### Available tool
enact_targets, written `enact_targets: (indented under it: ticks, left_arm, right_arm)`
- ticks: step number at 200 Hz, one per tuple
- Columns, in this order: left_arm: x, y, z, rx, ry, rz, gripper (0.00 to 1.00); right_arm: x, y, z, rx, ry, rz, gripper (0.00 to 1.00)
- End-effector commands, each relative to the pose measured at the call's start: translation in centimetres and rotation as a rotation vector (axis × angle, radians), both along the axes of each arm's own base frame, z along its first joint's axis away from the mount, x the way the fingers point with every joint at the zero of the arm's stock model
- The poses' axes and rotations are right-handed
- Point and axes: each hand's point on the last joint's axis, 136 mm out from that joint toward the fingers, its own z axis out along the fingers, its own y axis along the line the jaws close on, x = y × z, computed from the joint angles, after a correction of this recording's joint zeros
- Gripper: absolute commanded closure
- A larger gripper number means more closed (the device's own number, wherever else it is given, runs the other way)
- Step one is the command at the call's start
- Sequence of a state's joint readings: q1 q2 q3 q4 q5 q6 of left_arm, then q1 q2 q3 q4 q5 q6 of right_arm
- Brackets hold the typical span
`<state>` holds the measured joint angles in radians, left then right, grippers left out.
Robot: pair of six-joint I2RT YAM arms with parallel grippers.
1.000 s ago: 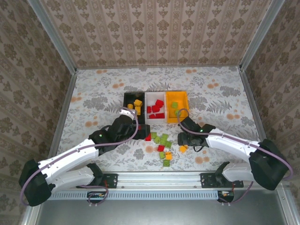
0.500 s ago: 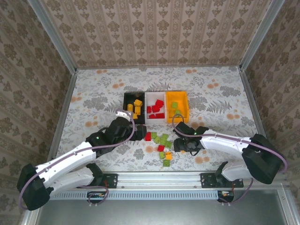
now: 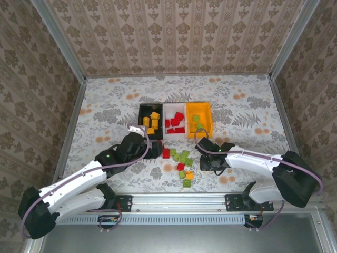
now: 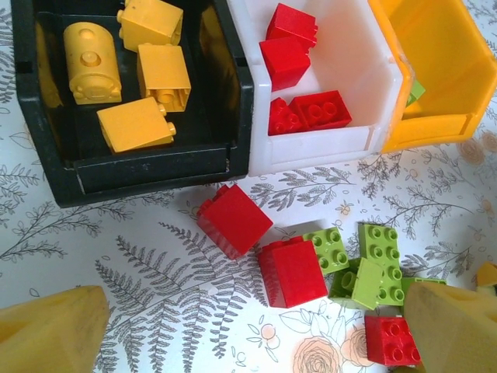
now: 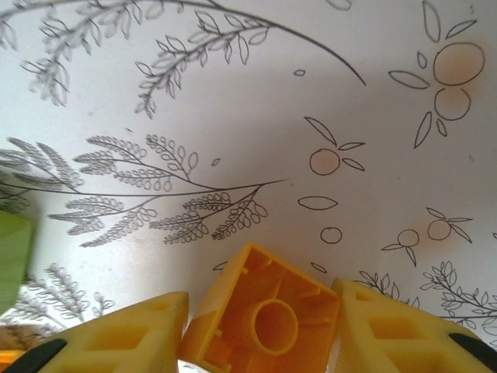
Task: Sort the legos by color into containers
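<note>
- The right gripper pinches a yellow-orange brick, one finger pressed to each side. The brick's hollow underside faces the wrist camera, and bare patterned table lies beyond it.
- In the top view this gripper sits near the front of the table, just right of the loose pile and in front of the orange bin.
- The relation that matters is where the matching bin lies. The black bin holds the yellow bricks, the white bin the red ones, and green shows in the orange bin.
- So the held brick likely belongs in the black bin. That bin lies away from the arm bases and to the robot's left, past the orange and white bins.
- The brick looks roughly square, so its turn in the grip should matter little at the drop.
- The left gripper is spread wide and holds nothing. It hovers over the table just in front of the black bin and is the nearer arm to that bin.
- A red brick lies on the table just ahead of it, between the finger lines. A second red brick lies close to the black bin's front wall.
- Both red bricks sit skewed to the line between the fingers, so the wrist probably needs some turn. The white bin is just beyond them, slightly right.
- Green bricks crowd the first red brick's right side and could get caught in a wide close.
</note>
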<state>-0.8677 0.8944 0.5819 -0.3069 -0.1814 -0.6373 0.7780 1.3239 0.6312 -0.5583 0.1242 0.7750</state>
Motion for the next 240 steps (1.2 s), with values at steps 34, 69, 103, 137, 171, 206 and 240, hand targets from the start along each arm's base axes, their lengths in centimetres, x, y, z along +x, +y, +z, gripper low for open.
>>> enact_targets:
  ticks: [34, 69, 103, 137, 171, 206, 240]
  left_arm:
    - [-0.4, 2.4, -0.3, 0.041, 0.007, 0.064, 0.00]
    - [-1.3, 4.4, -0.8, 0.043, 0.013, 0.111, 0.00]
    - [-2.4, 5.8, -1.6, 0.027, 0.038, 0.139, 0.00]
    - [-3.0, 5.9, -2.0, 0.010, 0.058, 0.132, 0.00]
    - [-3.2, 5.7, -2.0, 0.006, 0.066, 0.118, 0.00]
    - [-3.3, 5.4, -1.9, -0.001, 0.065, 0.103, 0.00]
    - [-3.2, 5.3, -1.7, -0.012, 0.061, 0.102, 0.00]
  right_arm:
    - [3.1, 3.4, 6.7, 0.117, -0.152, 0.118, 0.61]
    - [8.1, 10.5, 11.3, 0.245, -0.235, 0.229, 0.61]
    - [13.8, 17.6, 14.2, 0.322, -0.301, 0.310, 0.60]
    - [18.6, 23.1, 14.1, 0.357, -0.308, 0.347, 0.59]
    - [22.3, 26.1, 12.3, 0.366, -0.285, 0.344, 0.57]
    - [24.2, 27.0, 11.4, 0.358, -0.276, 0.344, 0.40]
    - [24.7, 26.5, 13.3, 0.362, -0.314, 0.331, 0.29]
